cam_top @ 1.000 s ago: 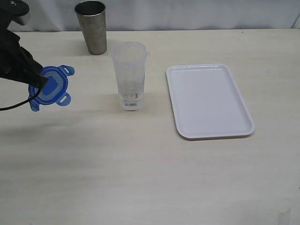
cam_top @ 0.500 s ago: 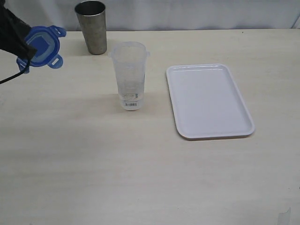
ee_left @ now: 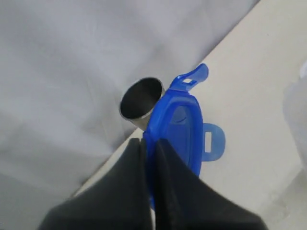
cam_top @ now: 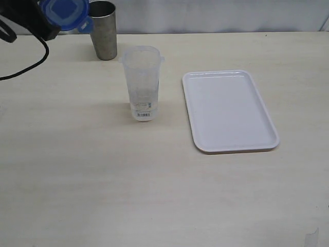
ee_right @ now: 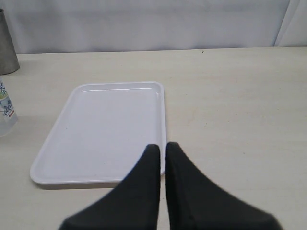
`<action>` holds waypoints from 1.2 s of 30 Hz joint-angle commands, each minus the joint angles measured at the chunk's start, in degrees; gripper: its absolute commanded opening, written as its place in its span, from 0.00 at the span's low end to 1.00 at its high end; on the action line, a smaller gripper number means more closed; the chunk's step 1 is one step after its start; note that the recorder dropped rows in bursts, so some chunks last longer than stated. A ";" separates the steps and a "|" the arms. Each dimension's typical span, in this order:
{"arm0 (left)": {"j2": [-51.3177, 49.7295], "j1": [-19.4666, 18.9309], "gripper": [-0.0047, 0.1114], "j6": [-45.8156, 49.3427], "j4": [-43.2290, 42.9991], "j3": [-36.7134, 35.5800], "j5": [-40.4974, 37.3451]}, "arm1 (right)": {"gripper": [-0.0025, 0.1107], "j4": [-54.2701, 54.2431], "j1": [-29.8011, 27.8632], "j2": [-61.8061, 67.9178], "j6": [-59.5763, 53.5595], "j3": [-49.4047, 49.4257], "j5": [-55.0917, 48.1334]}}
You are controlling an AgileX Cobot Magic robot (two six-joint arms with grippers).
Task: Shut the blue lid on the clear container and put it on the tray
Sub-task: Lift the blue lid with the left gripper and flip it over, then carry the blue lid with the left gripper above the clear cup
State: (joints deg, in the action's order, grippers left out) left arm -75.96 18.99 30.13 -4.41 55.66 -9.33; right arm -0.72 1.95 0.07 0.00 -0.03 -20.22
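The blue lid point(cam_top: 65, 12) hangs high at the far left, beside the steel cup, with my left gripper point(cam_top: 47, 25) shut on its edge. In the left wrist view the lid point(ee_left: 180, 127) stands on edge between the black fingers point(ee_left: 168, 158), flaps sticking out. The clear container point(cam_top: 142, 82) stands upright and open near the table's middle, barcode label at its base. The white tray point(cam_top: 229, 110) lies flat to its right and holds nothing. My right gripper point(ee_right: 162, 148) is shut with nothing in it, held up in front of the tray point(ee_right: 103, 129); the exterior view does not show it.
A grey steel cup point(cam_top: 103, 30) stands at the back left, close behind the lid; it also shows in the left wrist view, cup point(ee_left: 141, 101). A black cable point(cam_top: 31, 64) loops down from the left arm. A pale curtain backs the table.
My left gripper has carried the blue lid up and to the right, from low at the left edge to beside the steel cup. Container, tray and right gripper have not moved.
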 commanded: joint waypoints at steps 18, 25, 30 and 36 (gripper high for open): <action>-19.44 7.68 0.04 29.15 -0.94 9.36 24.58 | 0.06 -0.13 0.14 -0.07 0.00 0.03 0.31; -20.11 12.18 0.04 53.60 11.86 9.35 24.20 | 0.06 -0.13 0.14 -0.07 0.00 0.03 0.31; -20.11 15.96 0.04 80.11 33.07 7.45 30.37 | 0.06 -0.13 0.14 -0.07 0.00 0.03 0.31; -20.11 19.03 0.04 92.64 49.24 6.33 35.61 | 0.06 -0.13 0.14 -0.07 0.00 0.03 0.31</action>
State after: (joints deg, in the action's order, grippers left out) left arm -95.96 37.18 119.24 37.69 62.25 23.74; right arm -0.72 1.95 0.07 0.00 -0.03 -20.22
